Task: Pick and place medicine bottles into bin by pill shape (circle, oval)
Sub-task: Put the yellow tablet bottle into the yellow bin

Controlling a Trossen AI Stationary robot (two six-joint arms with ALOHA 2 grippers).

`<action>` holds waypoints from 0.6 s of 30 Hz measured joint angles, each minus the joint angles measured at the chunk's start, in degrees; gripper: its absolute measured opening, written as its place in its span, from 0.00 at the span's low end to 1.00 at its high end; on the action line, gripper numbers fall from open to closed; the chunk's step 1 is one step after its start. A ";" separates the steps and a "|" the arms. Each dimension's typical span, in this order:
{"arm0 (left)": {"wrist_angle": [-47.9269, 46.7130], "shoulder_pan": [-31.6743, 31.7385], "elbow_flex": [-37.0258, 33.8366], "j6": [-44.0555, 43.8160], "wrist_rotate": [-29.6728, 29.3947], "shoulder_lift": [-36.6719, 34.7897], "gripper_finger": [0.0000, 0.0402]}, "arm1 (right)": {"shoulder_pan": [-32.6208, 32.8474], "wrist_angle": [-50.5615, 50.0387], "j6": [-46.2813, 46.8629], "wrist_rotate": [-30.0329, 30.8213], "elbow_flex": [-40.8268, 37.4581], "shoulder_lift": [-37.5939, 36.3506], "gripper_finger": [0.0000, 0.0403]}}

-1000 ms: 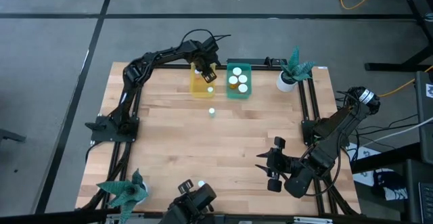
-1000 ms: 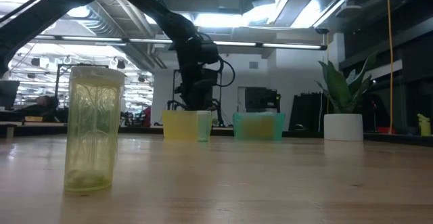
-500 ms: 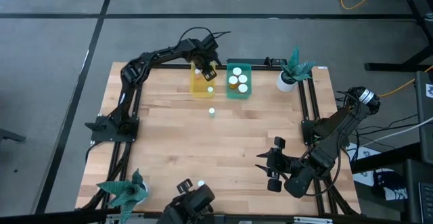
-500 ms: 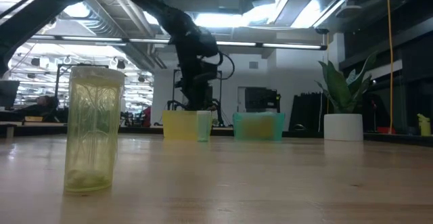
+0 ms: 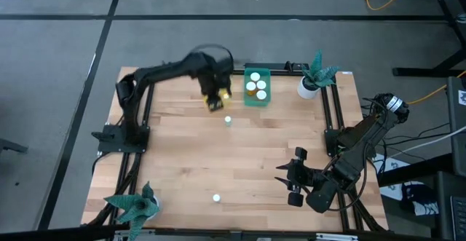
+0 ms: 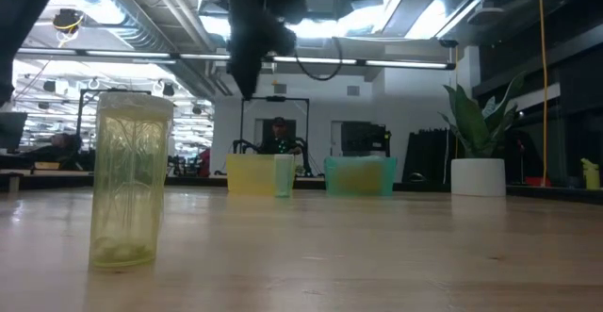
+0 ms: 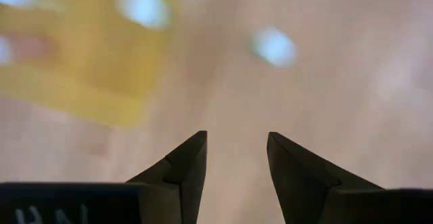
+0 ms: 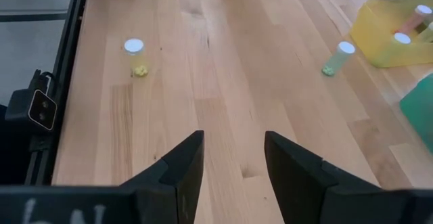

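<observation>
Medicine bottle point(image 5: 228, 120) stands on the desk point(image 5: 175, 168), just ahead of the left gripper point(image 7: 235, 158); its fingers point(image 7: 189, 163) are held spread, empty. Yellow bin point(image 7: 74, 55) sits beside. Right gripper point(image 8: 230, 160) is parked, spread.

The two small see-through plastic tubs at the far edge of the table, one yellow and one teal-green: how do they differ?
The yellow tub sits partly under the left gripper; the teal-green tub lies uncovered. White-capped bottles fill the teal-green tub; fewer caps show in the yellow one. Both are rectangular, alike in size, side by side.
</observation>
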 joint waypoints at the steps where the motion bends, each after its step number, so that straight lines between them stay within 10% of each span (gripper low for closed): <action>1: -1.95 -2.44 0.00 -0.32 0.06 -0.29 0.37 | 0.01 0.00 0.02 -0.01 0.00 0.00 0.39; 7: -10.98 -18.15 -0.02 -1.33 0.30 -0.91 0.37 | 0.00 0.06 0.20 -0.28 0.00 0.00 0.39; 18: 0.51 -42.05 -0.04 -15.76 -3.06 -0.71 0.37 | 0.12 0.02 1.72 -4.58 0.00 -0.01 0.39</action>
